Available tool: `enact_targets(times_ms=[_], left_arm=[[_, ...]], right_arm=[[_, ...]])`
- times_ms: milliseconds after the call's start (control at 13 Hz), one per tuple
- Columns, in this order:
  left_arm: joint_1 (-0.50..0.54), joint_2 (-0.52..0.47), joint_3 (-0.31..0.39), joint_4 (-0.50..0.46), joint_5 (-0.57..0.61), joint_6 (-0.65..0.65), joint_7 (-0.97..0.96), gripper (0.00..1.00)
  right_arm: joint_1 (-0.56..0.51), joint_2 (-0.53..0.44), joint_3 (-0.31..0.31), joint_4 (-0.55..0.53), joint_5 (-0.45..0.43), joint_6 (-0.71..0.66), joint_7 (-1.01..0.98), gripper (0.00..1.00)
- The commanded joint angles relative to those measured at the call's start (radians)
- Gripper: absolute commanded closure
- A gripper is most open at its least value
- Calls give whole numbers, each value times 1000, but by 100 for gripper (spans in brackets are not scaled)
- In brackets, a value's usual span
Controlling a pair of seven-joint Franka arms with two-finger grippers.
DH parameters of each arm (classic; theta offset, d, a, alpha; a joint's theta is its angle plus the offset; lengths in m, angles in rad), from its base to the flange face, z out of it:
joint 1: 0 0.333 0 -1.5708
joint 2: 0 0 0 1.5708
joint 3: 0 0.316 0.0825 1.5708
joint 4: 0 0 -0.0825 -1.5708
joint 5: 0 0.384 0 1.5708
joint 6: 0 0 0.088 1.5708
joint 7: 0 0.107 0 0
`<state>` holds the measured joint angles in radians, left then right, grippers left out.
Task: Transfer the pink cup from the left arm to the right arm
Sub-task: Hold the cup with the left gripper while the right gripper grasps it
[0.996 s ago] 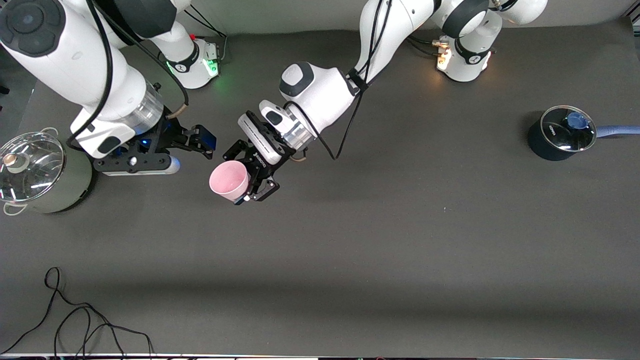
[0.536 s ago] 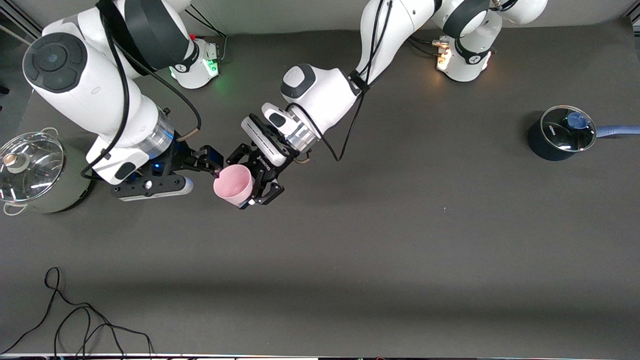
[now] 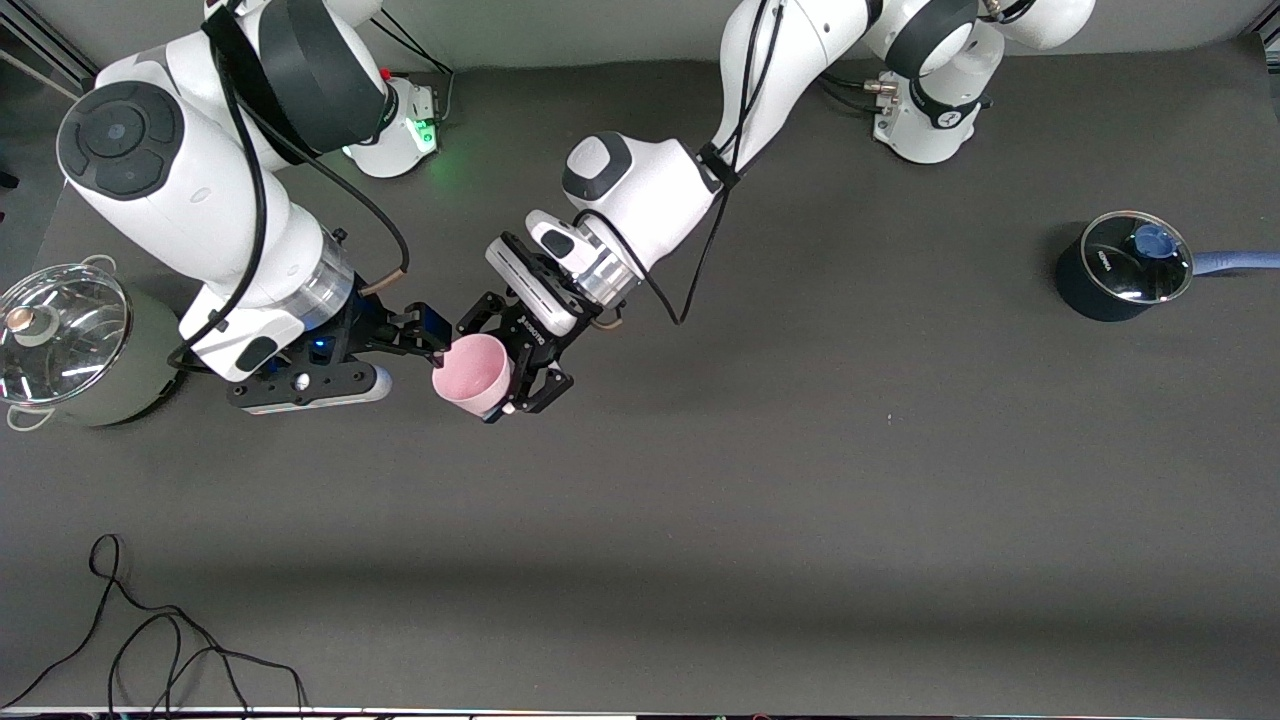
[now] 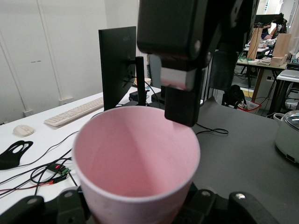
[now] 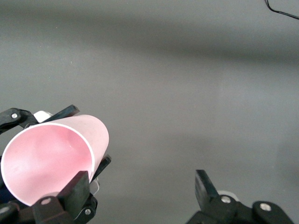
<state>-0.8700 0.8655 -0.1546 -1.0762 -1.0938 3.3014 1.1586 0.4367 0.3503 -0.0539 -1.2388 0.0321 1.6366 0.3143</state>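
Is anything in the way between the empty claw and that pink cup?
Nothing visible. The right end effector is open right beside the pink cup, which the left end effector holds above the table; only air separates them.

We take this for a robotics lab in an office-like room. Two white arms are bolted along one edge of a dark-covered table, cables trailing. In the left wrist view we see a white desk with monitor, keyboard and mouse, plain white walls, and cluttered workbenches farther off.
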Motion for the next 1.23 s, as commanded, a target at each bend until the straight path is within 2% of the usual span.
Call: enact_targets(times_ms=[0, 383, 766, 1150], left_arm=[[-17, -10, 13, 2, 11, 15, -27, 100], [-15, -10, 13, 1, 11, 17, -27, 100], [-14, -11, 12, -14, 15, 35, -17, 100], [-15, -11, 10, -14, 28, 47, -27, 100]], right_arm=[[1, 21, -3, 39, -6, 9, 34, 0], [8, 10, -1, 39, 5, 3, 86, 0], [7, 10, -3, 32, 52, 6, 131, 0], [1, 27, -3, 6, 61, 72, 135, 0]])
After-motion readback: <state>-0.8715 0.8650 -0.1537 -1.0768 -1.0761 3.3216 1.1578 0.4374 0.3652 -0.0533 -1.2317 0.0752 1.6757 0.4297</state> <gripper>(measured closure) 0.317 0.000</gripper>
